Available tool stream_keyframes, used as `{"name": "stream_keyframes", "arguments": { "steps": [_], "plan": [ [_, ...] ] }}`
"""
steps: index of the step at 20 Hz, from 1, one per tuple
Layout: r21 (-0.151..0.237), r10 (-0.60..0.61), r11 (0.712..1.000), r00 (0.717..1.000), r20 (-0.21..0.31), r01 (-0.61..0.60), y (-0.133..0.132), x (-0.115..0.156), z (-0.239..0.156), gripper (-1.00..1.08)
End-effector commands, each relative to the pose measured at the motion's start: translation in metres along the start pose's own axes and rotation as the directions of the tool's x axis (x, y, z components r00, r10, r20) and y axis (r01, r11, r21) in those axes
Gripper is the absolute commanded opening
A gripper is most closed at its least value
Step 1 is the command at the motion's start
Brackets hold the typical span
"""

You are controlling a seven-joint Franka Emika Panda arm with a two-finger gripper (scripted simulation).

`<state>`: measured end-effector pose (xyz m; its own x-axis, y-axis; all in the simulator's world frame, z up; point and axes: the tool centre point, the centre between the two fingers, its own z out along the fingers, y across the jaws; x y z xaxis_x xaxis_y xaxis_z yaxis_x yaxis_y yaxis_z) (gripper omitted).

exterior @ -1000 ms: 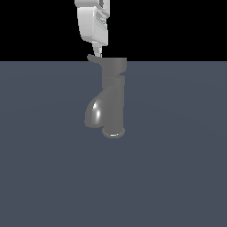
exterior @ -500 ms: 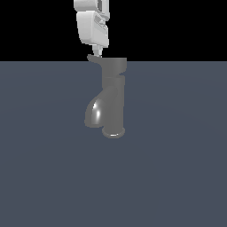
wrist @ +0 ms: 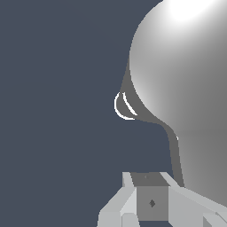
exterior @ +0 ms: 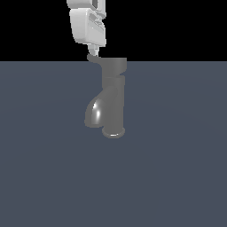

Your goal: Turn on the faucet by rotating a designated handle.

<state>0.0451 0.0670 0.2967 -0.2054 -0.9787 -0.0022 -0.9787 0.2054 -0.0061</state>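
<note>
1. The faucet [exterior: 113, 104] stands upright on the flat slate-blue counter [exterior: 177, 177]. It sits well in from the counter's near edge, closer to the far edge and roughly midway across. Its round base ring rests on the surface.
2. It's glossy dark grey. A straight column rises to a wider cap on top, and the bulging spout swells out low on the exterior view's left with a bright highlight on it.
3. The handle [exterior: 93, 58] is a short thin lever that sticks out sideways from the top cap toward the exterior view's left. It lies right at the line where the counter's far edge meets the black background.
4. The white gripper [exterior: 94, 48] comes straight down from the top of the frame. It hangs directly over the handle, and its tip is touching the lever or just a hair above it.
5. Fingers: only a narrow stub shows under the white body in the exterior view, and it looks pinched close together. Honestly I can't tell whether they're closed on the handle or just resting against it.
6. In the wrist view the fingers [wrist: 119, 206] show as pale angular blocks. The grey square face between them is part of the gripper, and the faucet [wrist: 186, 80] fills the frame beyond as a big shiny curve.
</note>
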Motion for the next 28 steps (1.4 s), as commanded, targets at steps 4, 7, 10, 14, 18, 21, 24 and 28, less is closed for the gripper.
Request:
{"name": "stream_keyframes", "arguments": {
  "steps": [4,7,10,14,18,21,24,28],
  "plan": [
    [-0.006,-0.002,1.000,1.000,-0.002,0.002,0.021,-0.006,0.000,-1.00],
    [-0.006,-0.002,1.000,1.000,-0.002,0.002,0.031,-0.008,0.000,-1.00],
    [-0.006,-0.002,1.000,1.000,-0.002,0.002,0.038,-0.010,0.000,-1.00],
    [0.002,0.003,1.000,1.000,-0.002,-0.003,0.039,-0.003,0.000,-1.00],
    [0.000,0.002,1.000,1.000,-0.002,-0.002,0.051,0.002,0.000,-1.00],
    [-0.001,0.001,1.000,1.000,-0.002,-0.001,0.060,0.006,0.000,-1.00],
    [-0.002,0.000,1.000,1.000,-0.002,0.000,0.069,0.010,0.000,-1.00],
    [-0.003,0.000,1.000,1.000,-0.002,0.000,0.081,0.015,-0.001,-1.00]
  ]
}}
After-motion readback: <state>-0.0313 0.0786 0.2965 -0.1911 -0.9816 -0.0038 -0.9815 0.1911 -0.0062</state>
